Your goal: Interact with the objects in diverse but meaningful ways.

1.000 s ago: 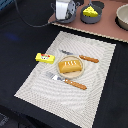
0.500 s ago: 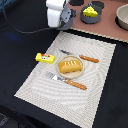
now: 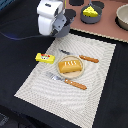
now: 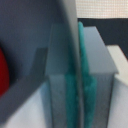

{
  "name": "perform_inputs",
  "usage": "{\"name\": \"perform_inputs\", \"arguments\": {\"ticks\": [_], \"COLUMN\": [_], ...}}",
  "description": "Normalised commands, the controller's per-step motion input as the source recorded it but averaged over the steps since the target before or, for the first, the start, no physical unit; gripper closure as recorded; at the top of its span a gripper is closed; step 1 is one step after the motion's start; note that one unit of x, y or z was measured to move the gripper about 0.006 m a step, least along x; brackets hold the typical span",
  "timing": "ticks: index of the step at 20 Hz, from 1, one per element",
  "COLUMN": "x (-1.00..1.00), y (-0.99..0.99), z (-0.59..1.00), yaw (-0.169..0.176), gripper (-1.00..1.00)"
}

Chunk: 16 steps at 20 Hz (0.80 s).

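Up close in the wrist view: green pads [image 4: 82, 75] pinched tight on a thin grey pan rim [image 4: 70, 50], red tomato [image 4: 4, 75] beside. Only outside view: gripper [image 3: 59, 25], golden bread loaf [image 3: 70, 66] farther off on mat [image 3: 95, 95].

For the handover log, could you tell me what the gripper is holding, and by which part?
The gripper is shut on a thin grey edge, apparently the rim of the grey saucepan; the wrist view is too blurred to be sure.

Mat [image 3: 95, 75] edges open; bread loaf [image 3: 70, 66], fork [image 3: 68, 81] block centre.
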Motion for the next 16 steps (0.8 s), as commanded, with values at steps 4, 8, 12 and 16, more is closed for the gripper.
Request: {"name": "perform_inputs", "arguments": {"ticks": [4, 8, 12, 16], "x": [-0.16, -0.28, -0.46, -0.55], "y": [-0.38, -0.25, -0.14, -0.14], "z": [-0.14, -0.22, -0.27, -0.32], "yaw": [0.037, 0.036, 0.065, 0.055], "gripper": [1.0, 1.0, 1.0, 1.0]}}
